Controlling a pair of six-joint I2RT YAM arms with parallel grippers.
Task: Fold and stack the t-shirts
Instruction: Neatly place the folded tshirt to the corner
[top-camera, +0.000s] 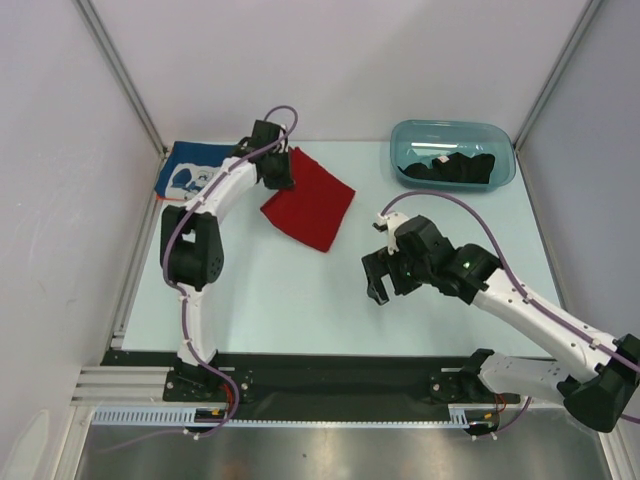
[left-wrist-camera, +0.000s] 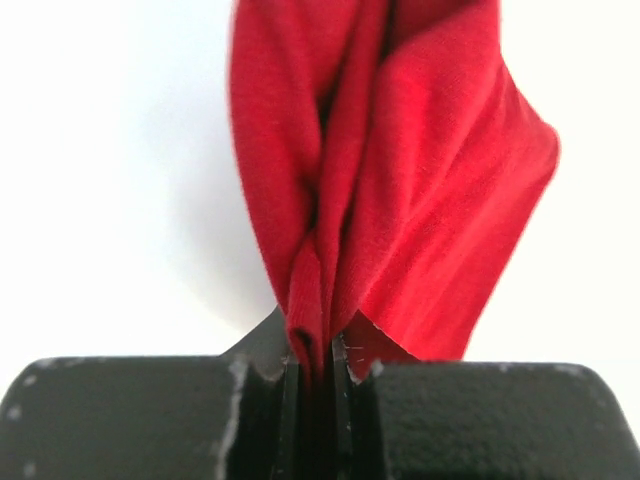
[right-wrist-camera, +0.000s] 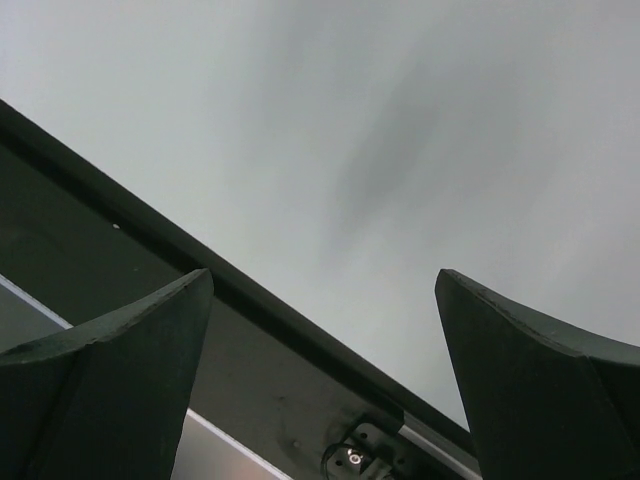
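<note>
The red t-shirt (top-camera: 312, 203) lies folded on the far half of the table (top-camera: 300, 300), left of centre. My left pincer (top-camera: 278, 168) is pinching its bunched far-left corner tight and lifting it. I judge this grip is meant to carry it onto the blue t-shirt (top-camera: 190, 170), which lies flat in the far-left corner as the stack's base. The black t-shirt (top-camera: 450, 168) waits in the tub (top-camera: 500, 135) at the far-right corner. My right pincer (top-camera: 378, 278) hangs spread and empty over the bare middle, leaving open room between the arms.
</note>
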